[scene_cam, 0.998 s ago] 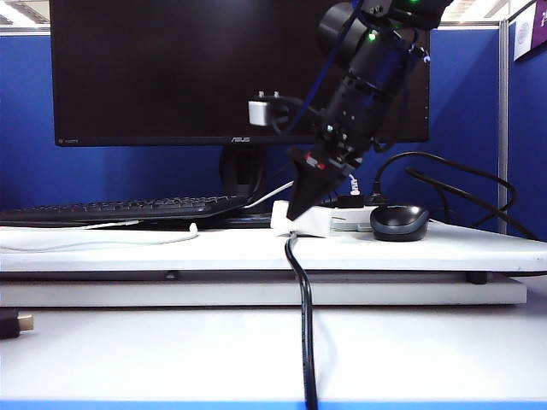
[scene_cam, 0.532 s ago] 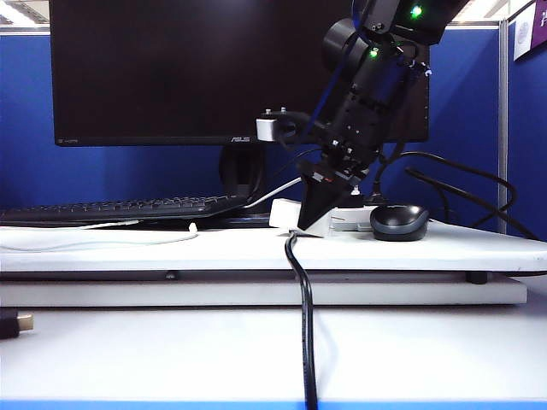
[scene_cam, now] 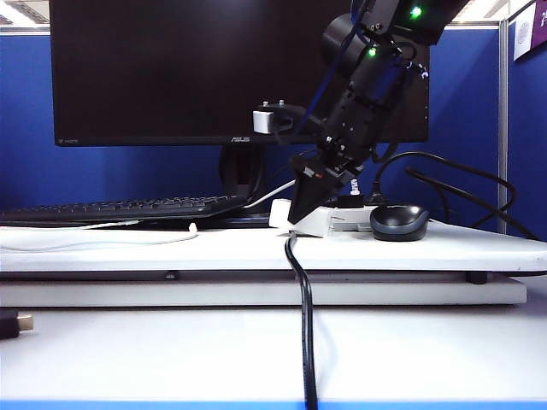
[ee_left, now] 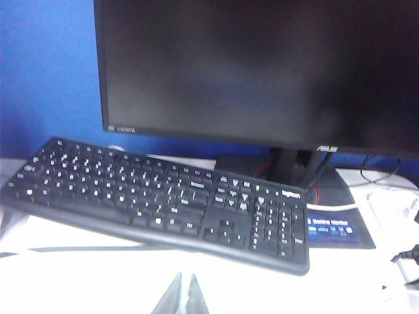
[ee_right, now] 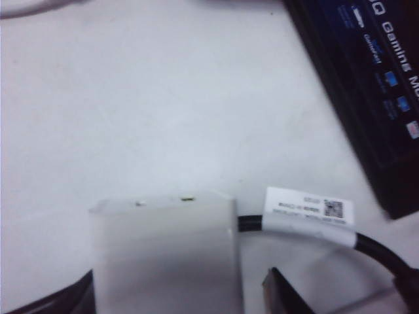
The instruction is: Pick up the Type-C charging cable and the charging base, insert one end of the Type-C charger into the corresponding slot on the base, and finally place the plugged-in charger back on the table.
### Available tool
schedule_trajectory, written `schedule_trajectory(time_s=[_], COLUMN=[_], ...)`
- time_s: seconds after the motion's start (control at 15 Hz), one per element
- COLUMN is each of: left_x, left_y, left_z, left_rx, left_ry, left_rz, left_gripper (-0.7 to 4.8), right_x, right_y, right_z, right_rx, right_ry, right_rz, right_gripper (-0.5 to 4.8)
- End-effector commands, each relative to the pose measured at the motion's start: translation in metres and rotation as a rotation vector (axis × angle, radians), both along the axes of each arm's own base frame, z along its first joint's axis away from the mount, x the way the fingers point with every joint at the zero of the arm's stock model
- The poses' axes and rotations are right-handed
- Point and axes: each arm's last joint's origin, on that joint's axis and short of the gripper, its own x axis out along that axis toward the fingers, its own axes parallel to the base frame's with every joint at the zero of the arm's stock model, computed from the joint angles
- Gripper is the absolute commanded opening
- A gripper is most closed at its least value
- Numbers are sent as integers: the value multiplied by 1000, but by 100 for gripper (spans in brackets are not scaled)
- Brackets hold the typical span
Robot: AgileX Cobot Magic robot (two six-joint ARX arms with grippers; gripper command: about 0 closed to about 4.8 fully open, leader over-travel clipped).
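On table point(scene_cam: 128, 248), right tool point(scene_cam: 297, 215) straddling charging base point(ee_right: 167, 255), apparently ungripped, left tool point(ee_left: 181, 297) closed.

The small white rectangular plastic charging base point(ee_right: 165, 252) is blurred and cut off by the right wrist view's edge — its prongs and slot cannot be seen. The left pincer point(ee_left: 181, 296) shows only as pale tips.

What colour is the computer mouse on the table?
Dark grey rounded computer mouse, clearest in the exterior view.
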Motion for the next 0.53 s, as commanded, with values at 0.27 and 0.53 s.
schedule_trajectory(time_s=[0.27, 0.53], left_x=[-1, 13], left_y=[0, -6], left_z=[1, -8], left_rx=[4, -13], left_ry=[2, 54], left_rz=[-6, -104], left_gripper=[-5, -5], right_x=[2, -16], right_y=[1, -9], right_z=[0, 52], right_rx=[2, 43], right_ry=[-13, -142], right_rz=[-16, -43], right_gripper=[16, -1])
